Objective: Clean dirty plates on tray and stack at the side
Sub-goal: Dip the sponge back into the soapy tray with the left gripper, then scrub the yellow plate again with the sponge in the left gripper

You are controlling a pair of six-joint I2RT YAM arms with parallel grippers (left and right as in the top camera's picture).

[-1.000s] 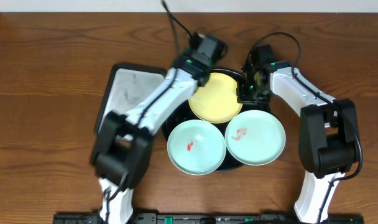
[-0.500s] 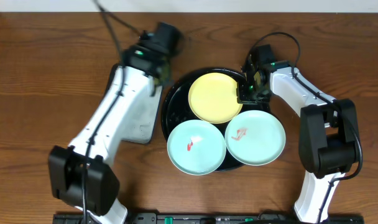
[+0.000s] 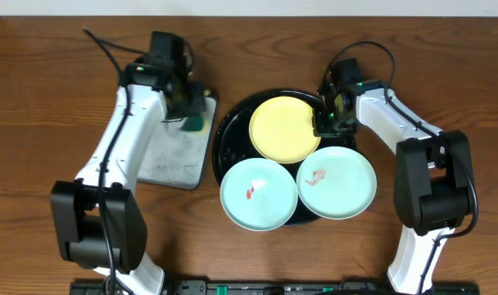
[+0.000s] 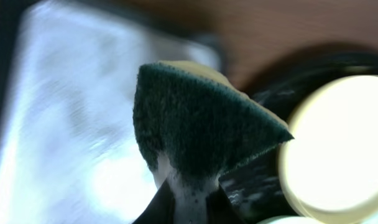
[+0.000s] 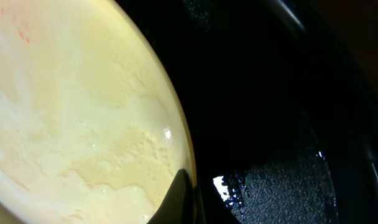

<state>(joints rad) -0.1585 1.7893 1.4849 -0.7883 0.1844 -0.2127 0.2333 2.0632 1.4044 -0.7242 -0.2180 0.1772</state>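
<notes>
1. The left gripper (image 4: 186, 200) is clamped on a green-faced sponge (image 4: 201, 118) above a corner of the grey rectangular tray (image 3: 163, 156), just beside the round black tray (image 3: 222, 139).
2. The step in hand looks like scrubbing. The next move is probably to carry the sponge to the yellow plate on the black tray.
3. The right gripper (image 3: 324, 123) is at the rim of the yellow plate (image 3: 282, 129), which lies on the black tray. Its jaws are shut.

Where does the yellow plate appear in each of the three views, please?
Overhead: yellow plate at centre frame, at the back of the black tray.
Left wrist: washed-out pale disc at the right edge, beyond the sponge.
Right wrist: fills the upper left.
Shared landmark: the black tray beneath it.
</notes>
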